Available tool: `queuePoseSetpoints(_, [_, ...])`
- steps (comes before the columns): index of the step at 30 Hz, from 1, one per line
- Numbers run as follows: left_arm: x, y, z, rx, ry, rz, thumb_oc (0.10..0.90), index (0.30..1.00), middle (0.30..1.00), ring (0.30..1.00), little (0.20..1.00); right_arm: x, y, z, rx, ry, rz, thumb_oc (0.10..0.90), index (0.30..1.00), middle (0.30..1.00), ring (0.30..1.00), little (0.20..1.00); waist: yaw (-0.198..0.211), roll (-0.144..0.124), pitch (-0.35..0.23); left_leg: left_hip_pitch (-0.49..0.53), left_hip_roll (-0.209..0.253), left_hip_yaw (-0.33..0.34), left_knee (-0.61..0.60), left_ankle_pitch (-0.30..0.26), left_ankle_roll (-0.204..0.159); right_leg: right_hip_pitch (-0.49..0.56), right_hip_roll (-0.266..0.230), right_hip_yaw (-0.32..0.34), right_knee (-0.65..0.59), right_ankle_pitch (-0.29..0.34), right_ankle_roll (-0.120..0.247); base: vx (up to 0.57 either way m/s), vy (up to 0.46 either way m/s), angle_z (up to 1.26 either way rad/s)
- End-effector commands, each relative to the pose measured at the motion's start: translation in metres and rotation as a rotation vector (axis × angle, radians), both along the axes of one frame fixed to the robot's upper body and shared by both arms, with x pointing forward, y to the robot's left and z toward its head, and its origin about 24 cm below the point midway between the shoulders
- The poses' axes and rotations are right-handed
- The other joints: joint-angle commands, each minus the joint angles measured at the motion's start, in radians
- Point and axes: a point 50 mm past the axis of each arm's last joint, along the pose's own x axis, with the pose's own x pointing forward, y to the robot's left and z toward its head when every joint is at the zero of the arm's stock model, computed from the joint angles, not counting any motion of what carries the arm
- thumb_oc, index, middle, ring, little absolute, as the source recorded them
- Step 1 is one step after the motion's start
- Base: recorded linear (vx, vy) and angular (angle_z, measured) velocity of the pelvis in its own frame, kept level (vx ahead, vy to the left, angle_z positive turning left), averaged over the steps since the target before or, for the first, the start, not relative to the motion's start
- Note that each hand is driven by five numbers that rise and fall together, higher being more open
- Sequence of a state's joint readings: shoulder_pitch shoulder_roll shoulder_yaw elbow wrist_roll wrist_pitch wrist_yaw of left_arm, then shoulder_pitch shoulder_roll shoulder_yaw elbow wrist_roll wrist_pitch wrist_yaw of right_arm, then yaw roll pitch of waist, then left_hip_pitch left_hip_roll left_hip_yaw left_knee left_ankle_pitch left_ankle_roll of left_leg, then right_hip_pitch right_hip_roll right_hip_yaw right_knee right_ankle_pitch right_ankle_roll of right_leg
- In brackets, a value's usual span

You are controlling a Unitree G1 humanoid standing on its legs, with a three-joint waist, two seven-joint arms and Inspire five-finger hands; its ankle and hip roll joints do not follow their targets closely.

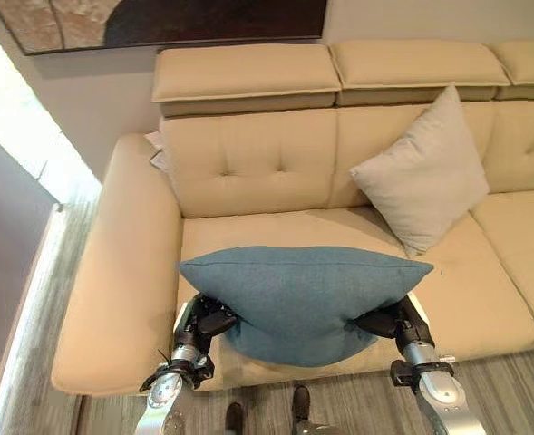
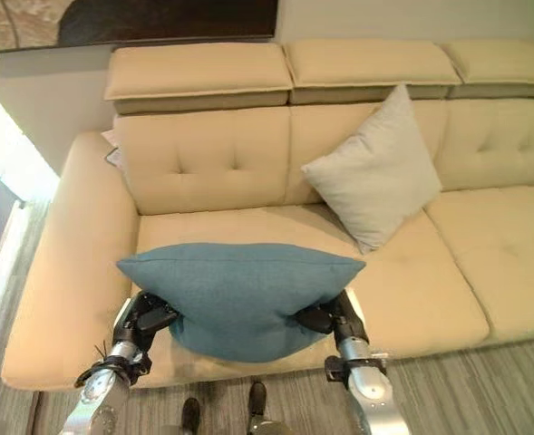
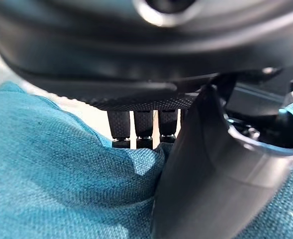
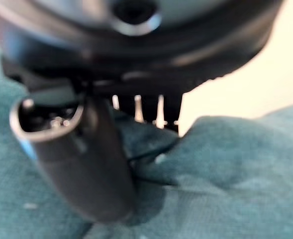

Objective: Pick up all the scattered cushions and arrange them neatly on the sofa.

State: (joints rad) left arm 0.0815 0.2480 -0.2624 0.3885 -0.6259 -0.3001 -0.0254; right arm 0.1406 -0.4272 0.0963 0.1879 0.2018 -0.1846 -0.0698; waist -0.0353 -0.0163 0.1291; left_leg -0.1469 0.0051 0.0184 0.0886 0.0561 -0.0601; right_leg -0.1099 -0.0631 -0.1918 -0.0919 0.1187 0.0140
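Note:
A teal cushion [image 1: 303, 294] hangs over the front of the beige sofa's left seat [image 1: 248, 228], squeezed between my two hands. My left hand [image 1: 203, 324] grips its left lower side, and in the left wrist view the thumb [image 3: 206, 164] presses the teal cloth [image 3: 51, 169] against the fingers [image 3: 144, 124] behind it. My right hand [image 1: 389, 322] pinches the opposite side the same way, thumb [image 4: 86, 164] sunk into the teal fabric [image 4: 226, 169]. A light grey-beige cushion [image 1: 425, 172] leans on its corner against the backrest, at the seam to the adjoining seat.
The wide left armrest [image 1: 121, 272] borders the seat. A pale object [image 1: 156, 149] peeks out behind the backrest's left end. Wooden floor [image 1: 511, 390] runs along the sofa's front, and a bright window strip [image 1: 22, 127] lies at the left.

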Motion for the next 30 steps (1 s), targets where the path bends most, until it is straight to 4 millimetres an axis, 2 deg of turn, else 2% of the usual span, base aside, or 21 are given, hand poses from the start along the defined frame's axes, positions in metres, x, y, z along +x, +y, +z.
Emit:
queuePoseSetpoints(1, [0.034, -0.037, 0.064, -0.052, -0.377, -0.172, 0.400, 0.300, 0.300, 0.300, 0.300, 0.023, 0.039, 0.060, 0.093, -0.353, 0.155, 0.400, 0.300, 0.300, 0.300, 0.300, -0.001, -0.067, -0.077, -0.013, 0.006, 0.109, 0.068, -0.128, 0.037, 0.046, -0.020, 0.047, 0.043, -0.090, 0.072, 0.12, 0.010, 0.35])
queuePoseSetpoints(3, [0.036, -0.037, 0.068, -0.029, -0.392, -0.172, 0.400, 0.300, 0.300, 0.300, 0.300, 0.025, 0.038, 0.062, 0.079, -0.366, 0.148, 0.400, 0.300, 0.300, 0.300, 0.300, 0.007, -0.066, -0.078, -0.037, 0.002, 0.105, 0.028, -0.093, 0.033, 0.059, -0.011, 0.041, 0.039, -0.095, 0.075, 0.12, 0.006, 0.24])
queuePoseSetpoints(6, [0.036, -0.036, 0.071, -0.022, -0.407, -0.161, 0.400, 0.300, 0.300, 0.300, 0.300, 0.027, 0.040, 0.064, 0.069, -0.376, 0.150, 0.400, 0.300, 0.300, 0.300, 0.300, 0.012, -0.059, -0.085, -0.017, 0.005, 0.086, -0.022, -0.074, 0.029, 0.076, 0.005, 0.047, 0.038, -0.112, 0.074, 0.12, 0.046, -0.02])
queuePoseSetpoints(11, [0.037, -0.033, 0.079, 0.038, -0.434, -0.160, 0.400, 0.300, 0.300, 0.300, 0.300, 0.032, 0.046, 0.073, 0.052, -0.412, 0.168, 0.400, 0.300, 0.300, 0.300, 0.300, 0.023, -0.062, -0.122, 0.061, -0.004, 0.103, -0.089, -0.074, 0.035, 0.112, 0.002, 0.066, 0.033, -0.122, 0.079, 0.19, 0.077, -0.11])
queuePoseSetpoints(14, [0.039, -0.032, 0.081, 0.046, -0.443, -0.158, 0.400, 0.300, 0.300, 0.300, 0.300, 0.034, 0.048, 0.075, 0.052, -0.420, 0.169, 0.400, 0.300, 0.300, 0.300, 0.300, 0.026, -0.062, -0.123, 0.071, -0.005, 0.106, -0.096, -0.075, 0.037, 0.115, 0.000, 0.070, 0.034, -0.123, 0.081, 0.10, 0.051, -0.05])
queuePoseSetpoints(20, [0.056, -0.032, 0.105, 0.108, -0.537, -0.135, 0.400, 0.300, 0.300, 0.300, 0.300, 0.055, 0.059, 0.098, 0.038, -0.520, 0.175, 0.400, 0.300, 0.300, 0.300, 0.300, 0.038, -0.057, -0.126, 0.090, -0.012, 0.113, -0.136, -0.077, 0.043, 0.110, -0.006, 0.080, 0.029, -0.116, 0.089, 0.08, 0.039, -0.06])
queuePoseSetpoints(23, [0.069, -0.035, 0.122, 0.124, -0.601, -0.118, 0.400, 0.300, 0.300, 0.300, 0.300, 0.068, 0.070, 0.114, 0.045, -0.588, 0.180, 0.400, 0.300, 0.300, 0.300, 0.300, 0.040, -0.051, -0.121, 0.076, -0.012, 0.108, -0.161, -0.066, 0.043, 0.077, -0.002, 0.090, 0.014, -0.094, 0.094, -0.02, -0.003, 0.00])
queuePoseSetpoints(27, [0.092, -0.039, 0.158, 0.136, -0.716, -0.074, 0.400, 0.300, 0.300, 0.300, 0.300, 0.088, 0.085, 0.150, 0.059, -0.726, 0.165, 0.400, 0.300, 0.300, 0.300, 0.300, 0.041, -0.048, -0.103, 0.000, -0.009, 0.092, -0.176, -0.044, 0.041, -0.018, 0.010, 0.109, 0.005, -0.060, 0.096, -0.09, -0.014, -0.02])
queuePoseSetpoints(28, [0.092, -0.039, 0.158, 0.137, -0.718, -0.073, 0.400, 0.300, 0.300, 0.300, 0.300, 0.089, 0.085, 0.151, 0.059, -0.728, 0.165, 0.400, 0.300, 0.300, 0.300, 0.300, 0.041, -0.048, -0.104, -0.003, -0.008, 0.092, -0.176, -0.043, 0.041, -0.022, 0.010, 0.109, 0.005, -0.060, 0.096, -0.11, -0.018, -0.01])
queuePoseSetpoints(29, [0.104, -0.044, 0.180, 0.125, -0.784, -0.049, 0.400, 0.300, 0.300, 0.300, 0.300, 0.098, 0.093, 0.174, 0.070, -0.810, 0.150, 0.400, 0.300, 0.300, 0.300, 0.300, 0.041, -0.047, -0.095, -0.054, -0.007, 0.082, -0.176, -0.030, 0.035, -0.073, 0.013, 0.112, 0.005, -0.046, 0.097, -0.13, -0.025, 0.00])
queuePoseSetpoints(30, [0.111, -0.047, 0.193, 0.122, -0.819, -0.039, 0.400, 0.300, 0.300, 0.300, 0.300, 0.103, 0.097, 0.186, 0.075, -0.850, 0.138, 0.400, 0.300, 0.300, 0.300, 0.300, 0.041, -0.048, -0.090, -0.078, -0.007, 0.077, -0.176, -0.022, 0.031, -0.099, 0.016, 0.113, 0.005, -0.038, 0.098, -0.16, -0.025, -0.03])
